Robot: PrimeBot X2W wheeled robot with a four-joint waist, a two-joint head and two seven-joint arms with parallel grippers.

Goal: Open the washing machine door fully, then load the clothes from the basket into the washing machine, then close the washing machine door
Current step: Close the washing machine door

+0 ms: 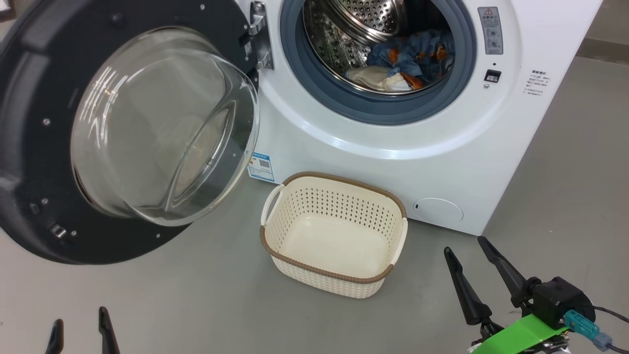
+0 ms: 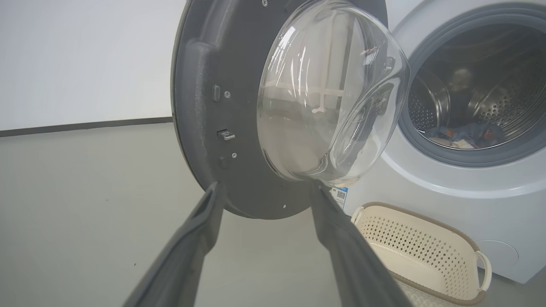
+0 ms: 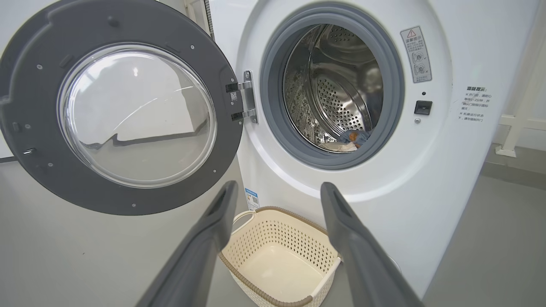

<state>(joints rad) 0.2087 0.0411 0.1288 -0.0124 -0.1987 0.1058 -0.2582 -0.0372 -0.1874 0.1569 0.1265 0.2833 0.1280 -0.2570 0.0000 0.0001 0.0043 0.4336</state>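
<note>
Head view: clothes (image 1: 408,61) in drum (image 1: 344,29), basket (image 1: 339,178) empty, door (image 1: 128,128) hanging wide open at left. Both jaws spread, empty. Door straight ahead of left jaws, well off from right; likely push shut rightward with left.

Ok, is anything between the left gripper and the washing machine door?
Nothing visible. The open left gripper points straight at the washing machine door; the basket stands off to the right, in front of the washing machine.

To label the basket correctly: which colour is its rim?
Brown; the basket itself is cream. The head view shows it best.
</note>
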